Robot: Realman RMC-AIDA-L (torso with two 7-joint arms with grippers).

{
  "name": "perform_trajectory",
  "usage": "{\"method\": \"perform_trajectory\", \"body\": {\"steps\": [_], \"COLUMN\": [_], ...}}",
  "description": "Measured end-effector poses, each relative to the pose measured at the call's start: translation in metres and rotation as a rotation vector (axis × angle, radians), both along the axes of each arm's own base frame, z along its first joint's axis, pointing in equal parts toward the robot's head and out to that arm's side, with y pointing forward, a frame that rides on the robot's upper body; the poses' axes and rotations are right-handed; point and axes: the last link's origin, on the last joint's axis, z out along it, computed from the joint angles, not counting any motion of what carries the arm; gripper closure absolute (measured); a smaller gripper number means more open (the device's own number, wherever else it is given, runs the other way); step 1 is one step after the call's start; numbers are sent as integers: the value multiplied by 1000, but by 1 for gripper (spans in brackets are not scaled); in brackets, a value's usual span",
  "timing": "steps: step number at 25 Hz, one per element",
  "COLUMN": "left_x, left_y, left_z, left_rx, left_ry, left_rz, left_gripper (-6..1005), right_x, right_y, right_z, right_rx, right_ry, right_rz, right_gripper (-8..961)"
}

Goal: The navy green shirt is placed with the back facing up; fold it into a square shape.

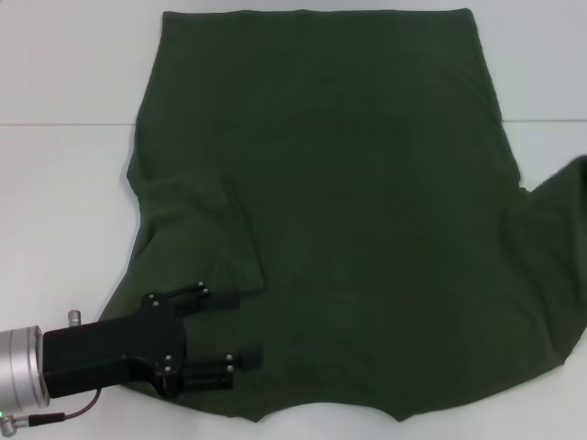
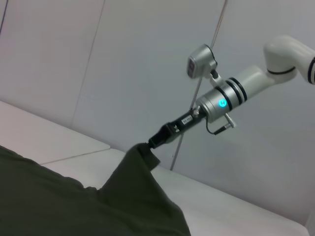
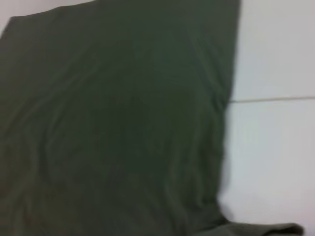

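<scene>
The navy green shirt (image 1: pixel 367 229) lies spread on the white table, hem at the far side and neckline toward me. Its left sleeve (image 1: pixel 197 229) is folded in over the body. My left gripper (image 1: pixel 240 327) rests low over the near left shoulder area, open, with cloth under its two black fingers but nothing pinched. The right sleeve (image 1: pixel 561 211) rises off the table at the right edge. In the left wrist view my right gripper (image 2: pixel 150 146) is shut on that sleeve, pulling the cloth (image 2: pixel 133 182) up into a peak. The right wrist view shows the shirt's body (image 3: pixel 123 123) from above.
A white table (image 1: pixel 64 183) with a seam line (image 1: pixel 55 124) runs across the far half. Bare tabletop (image 3: pixel 275 147) lies beside the shirt's edge. A pale wall (image 2: pixel 123 59) stands behind the right arm (image 2: pixel 236 88).
</scene>
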Motion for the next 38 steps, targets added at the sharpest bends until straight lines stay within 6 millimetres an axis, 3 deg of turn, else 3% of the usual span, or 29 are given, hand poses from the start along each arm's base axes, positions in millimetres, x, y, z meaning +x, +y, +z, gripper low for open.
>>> {"method": "perform_trajectory", "body": {"steps": [12,16,21,31,38], "left_x": [0,1,1,0,-11], "left_y": [1,1,1,4,17], "left_z": [0,0,0,3,30], "left_rx": [1,1,2,-12,-116], "left_ry": [1,1,1,-32,-175], "left_rz": [0,-1,0,68,391], "left_gripper": [118,118,118,119,120], "right_x": [-66,-73,-74,-71,-30], "right_y": [18,17,15,-4,-64], "right_z": [-54,-68,-70,-55,-59], "right_rx": [-190,-232,-240,-244,-193], "right_ry": [-50,-60,-45,235,310], "right_rz": [152,144,153,277,627], "right_gripper": [897,880,858,440,162]}}
